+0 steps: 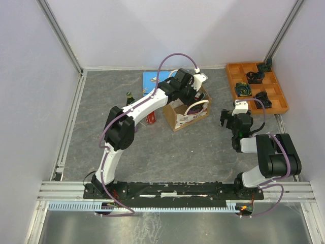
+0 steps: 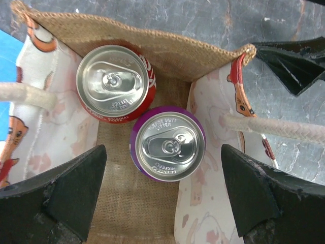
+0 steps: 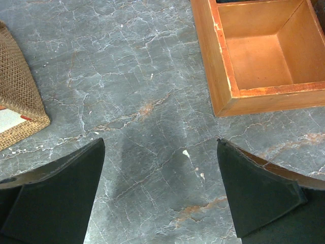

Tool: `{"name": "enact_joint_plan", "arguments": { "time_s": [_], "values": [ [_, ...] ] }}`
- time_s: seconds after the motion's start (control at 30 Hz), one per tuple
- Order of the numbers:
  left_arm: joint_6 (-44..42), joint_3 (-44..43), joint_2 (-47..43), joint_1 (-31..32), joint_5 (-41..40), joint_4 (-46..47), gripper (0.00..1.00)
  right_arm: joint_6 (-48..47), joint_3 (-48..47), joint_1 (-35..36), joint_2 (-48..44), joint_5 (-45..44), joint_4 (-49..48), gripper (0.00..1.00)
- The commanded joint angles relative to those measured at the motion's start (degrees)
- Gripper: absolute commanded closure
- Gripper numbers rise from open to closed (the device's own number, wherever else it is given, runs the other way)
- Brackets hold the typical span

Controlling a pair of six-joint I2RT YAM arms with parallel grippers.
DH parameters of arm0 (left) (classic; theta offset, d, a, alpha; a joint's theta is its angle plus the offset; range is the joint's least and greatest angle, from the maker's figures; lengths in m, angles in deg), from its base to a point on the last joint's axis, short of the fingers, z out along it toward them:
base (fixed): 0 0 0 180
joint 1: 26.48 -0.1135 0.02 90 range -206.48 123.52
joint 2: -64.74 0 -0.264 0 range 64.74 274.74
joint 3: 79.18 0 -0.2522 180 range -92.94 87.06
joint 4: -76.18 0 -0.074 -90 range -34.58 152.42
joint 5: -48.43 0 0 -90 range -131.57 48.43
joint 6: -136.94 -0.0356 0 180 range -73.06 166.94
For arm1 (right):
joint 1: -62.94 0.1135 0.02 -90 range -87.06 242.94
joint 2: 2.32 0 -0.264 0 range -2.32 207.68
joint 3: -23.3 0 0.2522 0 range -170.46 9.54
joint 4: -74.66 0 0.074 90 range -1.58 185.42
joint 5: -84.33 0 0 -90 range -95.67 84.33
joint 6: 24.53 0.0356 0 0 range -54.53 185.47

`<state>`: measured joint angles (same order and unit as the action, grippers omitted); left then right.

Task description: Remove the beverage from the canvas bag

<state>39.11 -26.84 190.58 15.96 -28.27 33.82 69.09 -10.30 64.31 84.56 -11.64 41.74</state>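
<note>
Two upright beverage cans are seen inside the canvas bag [image 2: 152,46]: a red can [image 2: 114,84] touching a purple can [image 2: 167,145]. Their embossed lid lettering cannot be read. The left gripper [image 2: 162,151] is held spread above them, empty. The right gripper [image 3: 160,145] is spread over the bare tabletop [image 3: 127,76].
</note>
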Motion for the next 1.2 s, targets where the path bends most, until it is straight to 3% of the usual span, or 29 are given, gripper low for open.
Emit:
{"name": "enact_joint_plan", "arguments": {
  "time_s": [0.0, 0.97, 1.07, 1.1, 1.17],
  "values": [
    [0.62, 0.99, -1.78, 0.45, 2.07, 1.53, 0.01, -0.3, -1.33, -0.14, -0.21, 0.44, -2.37, 0.01],
    [1.29, 10.2, 0.64, -1.44, 0.89, 15.69, 0.0, -0.28, -1.35, -0.14, -0.17, 0.44, -2.37, 0.01],
    [1.78, 10.6, 0.63, -1.6, 1.37, 16.18, 0.15, -0.32, -1.34, -0.18, -0.21, 0.43, -2.37, 0.01],
    [1.91, 10.77, 0.63, -1.67, 1.65, 16.2, 0.26, -0.3, -1.35, -0.14, -0.21, 0.44, -2.37, 0.01],
    [2.3, 11.29, 0.42, -1.99, 1.98, 16.16, 0.6, -0.23, -1.35, -0.05, -0.22, 0.44, -2.37, 0.01]
  ]
}}
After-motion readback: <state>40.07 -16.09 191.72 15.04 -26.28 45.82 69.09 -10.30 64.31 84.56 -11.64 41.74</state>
